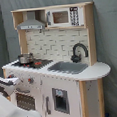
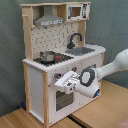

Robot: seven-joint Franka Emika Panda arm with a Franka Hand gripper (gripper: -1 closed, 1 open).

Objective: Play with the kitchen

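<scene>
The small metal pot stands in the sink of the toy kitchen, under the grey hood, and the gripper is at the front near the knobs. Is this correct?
Not quite. The pot stands on the hob, not in the sink, as the first exterior view shows. The rest holds: it is under the grey hood, and the gripper is at the kitchen's front near the knobs.

A grey curtain backdrop [image 2: 115, 25] is seen in both exterior views, and 2 wooden tables are seen in the second exterior view.
</scene>
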